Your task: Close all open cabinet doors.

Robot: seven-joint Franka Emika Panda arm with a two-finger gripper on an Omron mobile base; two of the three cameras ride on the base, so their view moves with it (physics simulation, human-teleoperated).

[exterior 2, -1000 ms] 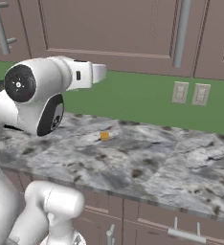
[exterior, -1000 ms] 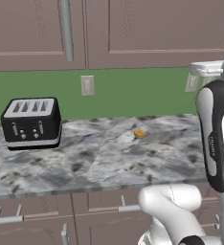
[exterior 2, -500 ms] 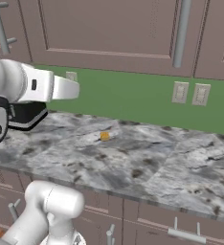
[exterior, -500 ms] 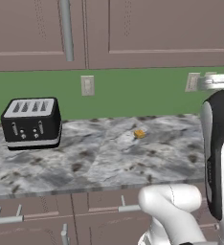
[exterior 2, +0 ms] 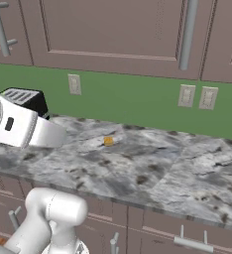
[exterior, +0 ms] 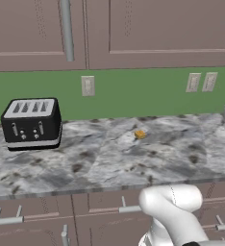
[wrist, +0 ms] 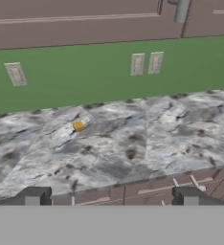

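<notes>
The two-finger gripper [wrist: 111,196], jaws apart and empty, faces the grey marble counter [wrist: 133,143], scanning; the mauve-brown wooden cabinet doors [exterior: 153,29] above, far side, look flush shut here.

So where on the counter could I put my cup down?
The widest bare patch of counter runs from the small orange bit rightward, below the double wall outlets. There is also room between the toaster and that orange bit. The toaster takes up the left end.
</notes>
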